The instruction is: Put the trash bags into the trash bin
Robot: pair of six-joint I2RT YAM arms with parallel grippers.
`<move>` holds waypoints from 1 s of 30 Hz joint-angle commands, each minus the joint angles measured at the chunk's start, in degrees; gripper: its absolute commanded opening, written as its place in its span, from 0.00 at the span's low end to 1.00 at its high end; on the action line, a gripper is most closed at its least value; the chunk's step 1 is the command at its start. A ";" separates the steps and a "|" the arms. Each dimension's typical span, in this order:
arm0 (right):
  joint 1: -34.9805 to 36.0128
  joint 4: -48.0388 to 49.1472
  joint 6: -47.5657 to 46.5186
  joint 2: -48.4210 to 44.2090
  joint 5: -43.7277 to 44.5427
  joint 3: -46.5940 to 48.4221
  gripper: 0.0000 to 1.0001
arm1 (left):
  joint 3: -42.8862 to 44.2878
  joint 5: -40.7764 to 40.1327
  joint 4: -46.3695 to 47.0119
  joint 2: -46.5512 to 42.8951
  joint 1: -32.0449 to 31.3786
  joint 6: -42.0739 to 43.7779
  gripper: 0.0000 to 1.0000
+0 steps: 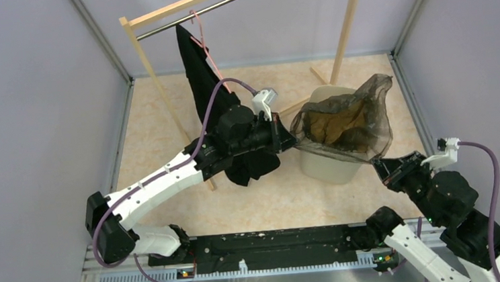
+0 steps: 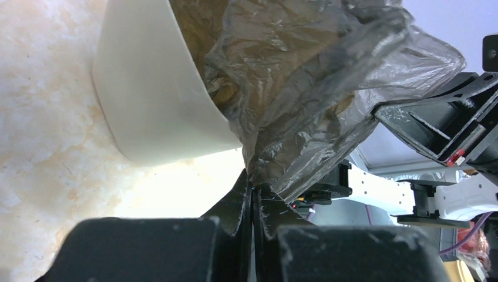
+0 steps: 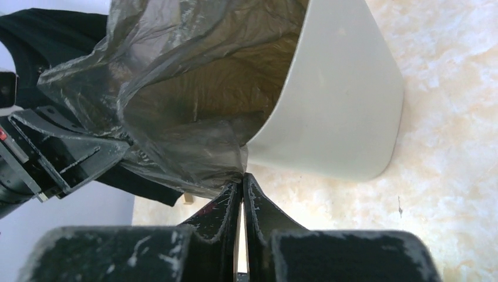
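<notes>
I have the trash bag (image 1: 344,121), a thin, glossy, translucent brown-grey film, spread open over the mouth of the cream trash bin (image 1: 325,167), which stands right of centre. The film sags into the bin, and one corner peaks above the far right rim. My left gripper (image 1: 288,140) is pinched fully closed on the bag's edge at the bin's left side, and my right gripper (image 1: 378,164) is likewise clamped on the edge at the near right corner. The film looks nearly weightless, limp and slippery, so I judge the rim edge the soundest place to hold; I cannot tell how deep it hangs inside.
</notes>
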 commanded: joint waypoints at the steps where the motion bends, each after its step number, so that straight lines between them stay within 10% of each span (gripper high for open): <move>1: 0.28 -3.13 4.66 -0.17 3.02 -0.47 0.03 | -2.03 0.47 2.27 -1.09 0.23 -1.06 0.03; 8: 0.31 -7.09 10.25 -0.48 8.19 -5.04 0.00 | -5.97 -4.15 2.31 -1.17 0.23 -1.22 0.08; 13: 0.33 -10.02 11.53 -0.21 9.73 -3.37 0.02 | -4.61 -4.48 -0.73 -1.72 0.23 0.78 0.30; 21: 0.32 -2.83 -12.00 2.42 0.20 11.70 0.75 | 1.10 -1.27 -6.88 -7.92 0.23 14.19 0.93; 30: 0.32 -4.05 -28.49 22.73 14.45 24.40 0.88 | 17.65 2.12 -16.72 -5.95 0.14 31.35 0.99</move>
